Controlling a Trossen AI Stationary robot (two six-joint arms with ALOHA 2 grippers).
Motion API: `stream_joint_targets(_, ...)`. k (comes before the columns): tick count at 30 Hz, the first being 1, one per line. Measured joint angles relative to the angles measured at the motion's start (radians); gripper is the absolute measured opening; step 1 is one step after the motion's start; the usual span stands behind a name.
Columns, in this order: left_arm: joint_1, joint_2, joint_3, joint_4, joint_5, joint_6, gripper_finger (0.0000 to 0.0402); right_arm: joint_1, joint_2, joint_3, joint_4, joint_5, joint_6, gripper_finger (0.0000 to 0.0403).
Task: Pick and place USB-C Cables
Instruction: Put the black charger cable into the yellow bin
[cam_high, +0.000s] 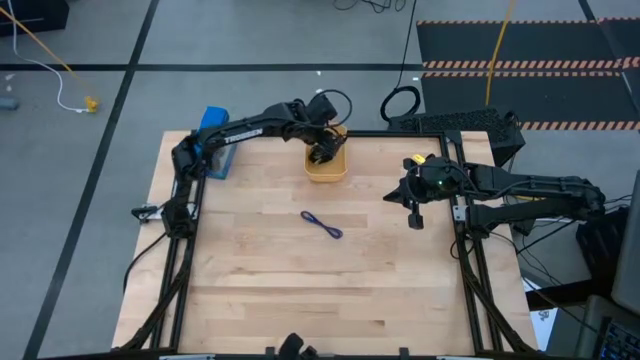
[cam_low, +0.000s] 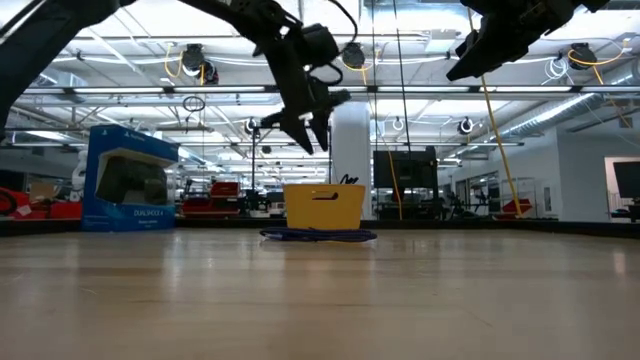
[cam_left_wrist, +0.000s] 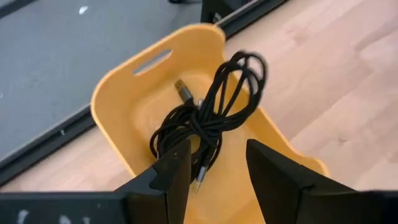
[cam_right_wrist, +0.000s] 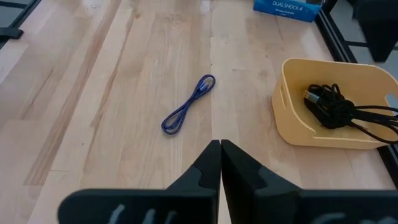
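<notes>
The orange tray (cam_high: 327, 170) stands near the table's far edge. Black USB-C cables (cam_left_wrist: 208, 121) lie bundled inside it, one loop (cam_left_wrist: 247, 70) rising above the tray's wall; how many there are, I cannot tell. My left gripper (cam_left_wrist: 216, 163) hovers open above the tray (cam_low: 322, 205), clear of the bundle, as the low view shows (cam_low: 308, 128). The blue-purple cable (cam_high: 322, 225) lies folded in a narrow bundle on the wood at mid-table (cam_right_wrist: 188, 104). My right gripper (cam_right_wrist: 219, 158) is shut, raised over the table's right part (cam_high: 412, 212).
A blue DualShock 4 box (cam_high: 213, 142) stands at the far left corner behind the left arm. A dark object (cam_high: 470, 125) sits at the far right corner. A big black cord ring (cam_high: 400, 103) and a yellow cord (cam_high: 500, 45) lie on the floor beyond.
</notes>
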Motion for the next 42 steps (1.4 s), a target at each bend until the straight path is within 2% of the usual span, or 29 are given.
stream_joint_targets(14, -0.017, -0.118, 0.0, -0.114, 0.008, 0.02, 0.0157, 0.0, 0.0, 0.0, 0.0, 0.0, 0.004, 0.0004)
stream_joint_targets(21, -0.04, -0.139, 0.0, -0.105, 0.069, 0.096, 0.0157, 0.0, 0.0, 0.0, 0.0, 0.0, 0.004, 0.0004)
stream_joint_targets(26, -0.079, -0.149, 0.0, -0.103, 0.073, 0.151, 0.0157, 0.0, 0.0, 0.0, 0.0, 0.0, 0.004, 0.0004)
stream_joint_targets(42, -0.187, -0.163, 0.001, -0.024, 0.003, 0.292, 0.0157, 0.0, 0.001, 0.0, 0.001, 0.0, 0.008, 0.0004)
